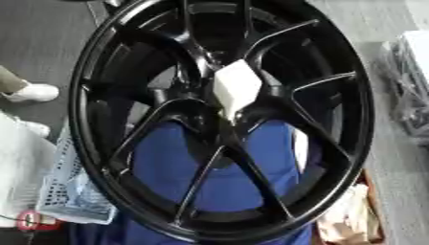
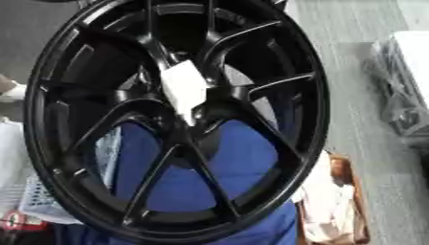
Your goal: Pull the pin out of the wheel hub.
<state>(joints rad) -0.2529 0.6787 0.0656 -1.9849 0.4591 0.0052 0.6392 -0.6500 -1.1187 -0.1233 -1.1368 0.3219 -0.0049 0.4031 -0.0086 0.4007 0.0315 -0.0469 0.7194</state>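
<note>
Operator, your view is filled almost edge to edge by the large glossy black multi-spoke alloy wheel hub (image 1: 220,119), standing upright and slightly tilted, its rim running from the top of the frame to the bottom.

At the hub centre, where the spokes meet, sits a white faceted block that tapers to a point at its lower end (image 1: 236,88) (this appears to be the pin, though its shape is blurred). It lies against the centre boss, touching the spokes around it. A narrow white strip (image 1: 300,149) shows on one spoke at centre right.

No brand, label or writing can be read on the wheel or on the white piece.

Neither of your robot hands shows in either eye view, so you cannot tell whether they are released, clenched or grasping anything.

Behind the spokes, in the lower half, you see blue fabric (image 1: 226,182). At lower left a light blue perforated plastic basket (image 1: 63,191) stands beside the rim. At lower right a brown box of pale material (image 2: 335,201) sits near the rim. At the right edge, clear-wrapped goods (image 1: 411,91) lie on the grey floor.
</note>
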